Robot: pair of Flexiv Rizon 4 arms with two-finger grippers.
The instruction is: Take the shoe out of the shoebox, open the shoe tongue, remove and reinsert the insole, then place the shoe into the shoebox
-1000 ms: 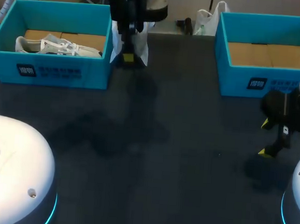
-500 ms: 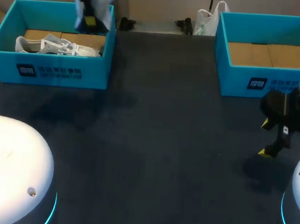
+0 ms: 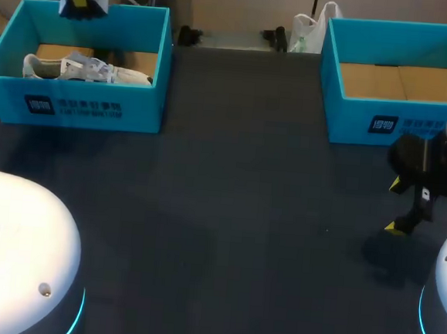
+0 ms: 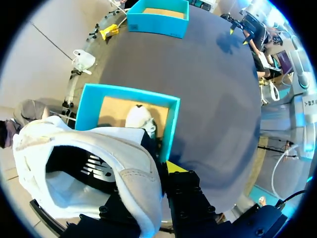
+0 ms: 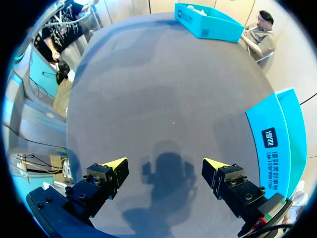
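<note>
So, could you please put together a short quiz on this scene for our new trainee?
1. True or false: the right gripper is holding a shoe.
2. What lies inside the left box? A) nothing B) a white shoe C) an insole alone
3. Fill in: the left gripper holds a white ____ in the air.
Key: 1 false, it is open over the table. 2 B. 3 shoe, the lifted shoe.
</note>
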